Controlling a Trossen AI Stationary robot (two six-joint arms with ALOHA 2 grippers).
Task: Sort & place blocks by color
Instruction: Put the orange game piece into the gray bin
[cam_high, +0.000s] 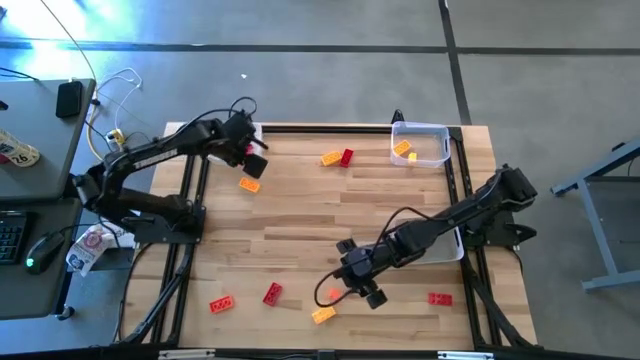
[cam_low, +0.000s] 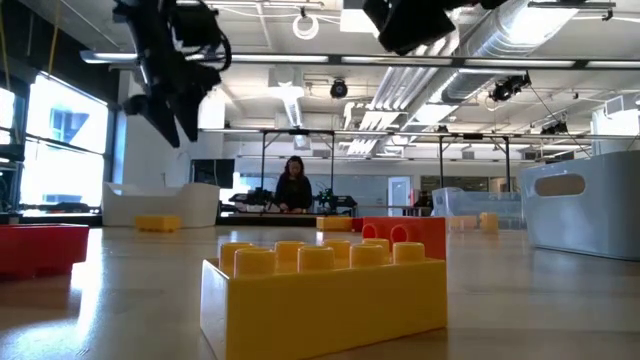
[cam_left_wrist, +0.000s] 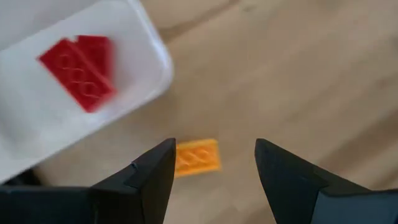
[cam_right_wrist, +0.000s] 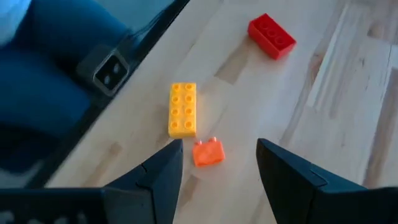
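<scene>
Blocks, loose on the worktop (cam_high: 300, 230), placed from the clear tray (cam_high: 420, 142) at its far right corner:
- Orange: one small (cam_right_wrist: 208, 152), between the right hand's tips; one (cam_left_wrist: 196, 156) well across, under the left hand.
- Yellow: one (cam_right_wrist: 183, 109) just beside the small orange; one paired with a red (cam_high: 338, 157) near the tray.
- Red: three more along the near edge.

Sorted: two yellow-orange in the clear tray; two red (cam_left_wrist: 81, 71) in a white tray (cam_left_wrist: 143, 56) at the opposite far corner.

Right hand (cam_right_wrist: 216, 165): wide, empty, apparently lined up to pick.
Left hand (cam_left_wrist: 212, 163): wide, empty.
</scene>
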